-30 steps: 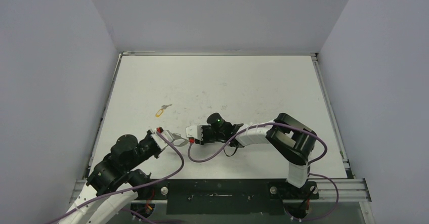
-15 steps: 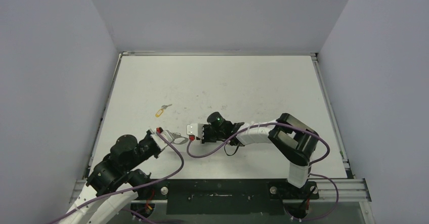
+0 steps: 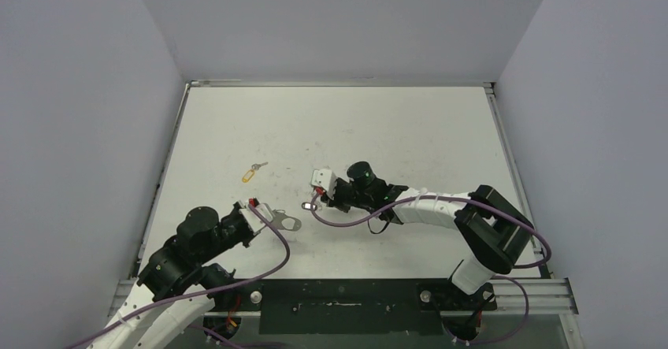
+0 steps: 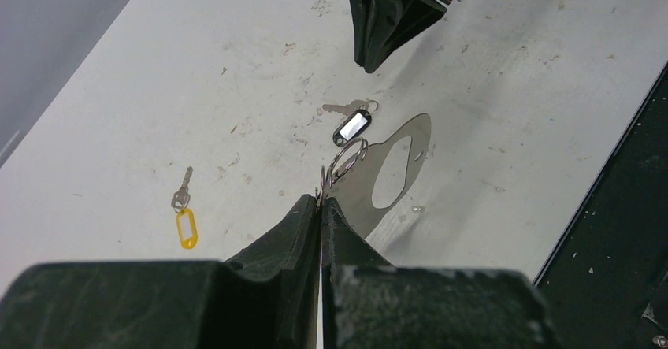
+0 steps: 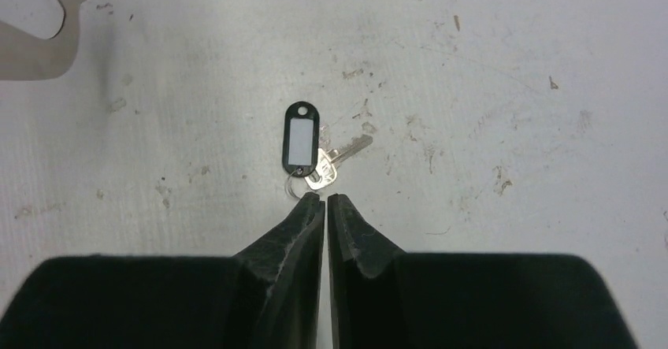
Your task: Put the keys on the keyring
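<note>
While clamped on a small ring of the keyring point(image 4: 411, 138), holds the left gripper point(image 4: 322, 199) raised at the near edge, ready for the first key.
Leaves the flat oval loop in the air above the table point(image 3: 410, 128) just beyond those shut fingertips. Farther out, shows the right gripper point(image 5: 324, 199) pressed together, tips some way above the black-tagged key point(image 5: 302, 140), not touching it. Farthest, well apart to the left, leaves the yellow-tagged key point(image 3: 250, 174) untouched. Looks like the pick-up of the first key, with neither threaded yet. Likely calls next for a sure grip on that key's ring, then working it onto the held ring.
</note>
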{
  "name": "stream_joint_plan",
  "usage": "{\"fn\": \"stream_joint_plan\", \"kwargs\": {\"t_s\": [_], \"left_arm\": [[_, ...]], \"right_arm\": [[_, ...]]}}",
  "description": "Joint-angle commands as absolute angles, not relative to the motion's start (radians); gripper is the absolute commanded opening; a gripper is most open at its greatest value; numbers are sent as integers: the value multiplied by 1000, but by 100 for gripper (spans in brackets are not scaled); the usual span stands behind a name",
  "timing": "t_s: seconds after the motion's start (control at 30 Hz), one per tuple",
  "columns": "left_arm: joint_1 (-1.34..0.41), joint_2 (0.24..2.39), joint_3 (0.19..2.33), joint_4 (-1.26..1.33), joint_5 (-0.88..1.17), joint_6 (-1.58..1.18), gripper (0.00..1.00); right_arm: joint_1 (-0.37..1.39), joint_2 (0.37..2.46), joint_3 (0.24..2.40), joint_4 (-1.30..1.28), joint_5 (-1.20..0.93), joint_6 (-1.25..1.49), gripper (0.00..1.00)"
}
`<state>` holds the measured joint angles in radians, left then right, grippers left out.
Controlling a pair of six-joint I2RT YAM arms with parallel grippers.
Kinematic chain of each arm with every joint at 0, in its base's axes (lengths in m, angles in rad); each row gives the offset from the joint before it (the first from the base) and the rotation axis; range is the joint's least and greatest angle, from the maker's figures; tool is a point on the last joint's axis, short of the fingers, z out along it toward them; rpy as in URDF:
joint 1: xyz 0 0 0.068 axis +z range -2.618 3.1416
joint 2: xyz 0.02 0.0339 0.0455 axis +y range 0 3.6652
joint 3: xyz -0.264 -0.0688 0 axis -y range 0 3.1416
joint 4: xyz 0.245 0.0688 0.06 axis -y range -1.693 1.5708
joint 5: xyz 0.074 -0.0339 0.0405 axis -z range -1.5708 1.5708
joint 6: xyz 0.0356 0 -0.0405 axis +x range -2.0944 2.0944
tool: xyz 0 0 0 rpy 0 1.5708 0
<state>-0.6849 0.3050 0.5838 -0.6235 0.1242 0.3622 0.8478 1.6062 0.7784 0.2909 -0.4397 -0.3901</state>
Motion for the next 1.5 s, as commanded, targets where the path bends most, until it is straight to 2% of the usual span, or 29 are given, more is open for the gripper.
{"fn": "stream_joint_plan", "kwargs": {"t_s": [0.0,0.17,0.4,0.67,0.87,1.1,1.23,1.47], "left_arm": [[-677,311,598,-548,153,357,0],[-678,311,598,-548,153,357,0],[-675,310,597,-547,152,359,0],[-674,313,596,-541,156,360,0],[-673,313,595,-541,156,361,0],[-670,313,595,-542,153,364,0],[-670,314,597,-541,152,365,0],[-666,314,596,-542,155,365,0]], "right_arm": [[884,1635,827,171,-459,-509,17],[950,1714,890,75,-344,-635,35],[972,1778,901,118,-284,-655,48],[973,1840,950,89,-250,-669,43],[964,1890,1008,28,-242,-666,35],[943,1859,973,40,-253,-647,35],[901,1839,932,92,-326,-614,35],[877,1880,946,92,-401,-606,31]]}}
